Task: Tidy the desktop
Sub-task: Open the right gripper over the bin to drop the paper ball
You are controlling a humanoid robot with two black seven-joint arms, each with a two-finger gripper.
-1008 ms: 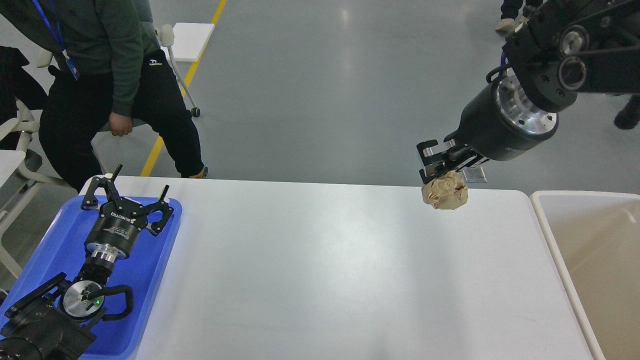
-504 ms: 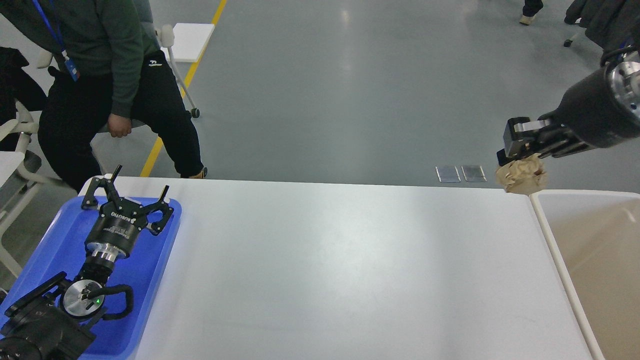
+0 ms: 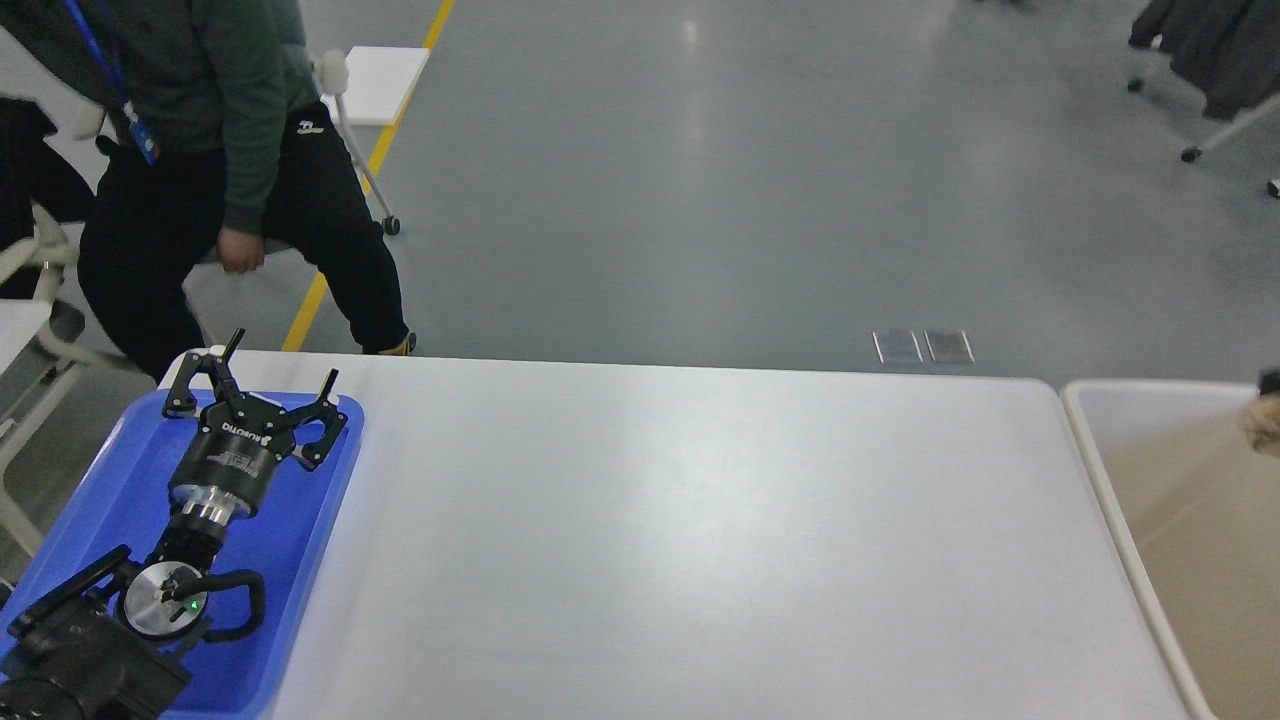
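Observation:
The white desktop (image 3: 680,540) fills the middle of the head view and nothing lies on its bare surface. My left gripper (image 3: 268,385) is open and empty, hovering over the blue tray (image 3: 110,480) at the left. Of my right gripper only a dark sliver (image 3: 1271,381) shows at the right edge. Just below it is part of a crumpled brown paper ball (image 3: 1263,424), over the beige bin (image 3: 1092,455). Whether the fingers still grip the ball is cut off by the frame edge.
The beige bin stands against the desktop's right end. A person in a green top (image 3: 200,150) sits beyond the far left corner, beside white chairs (image 3: 345,110). Grey floor with a yellow line lies behind the desktop.
My right arm has swung right with the paper ball, from over the desktop's far right part to over the bin, almost leaving the view. The left arm has not moved.

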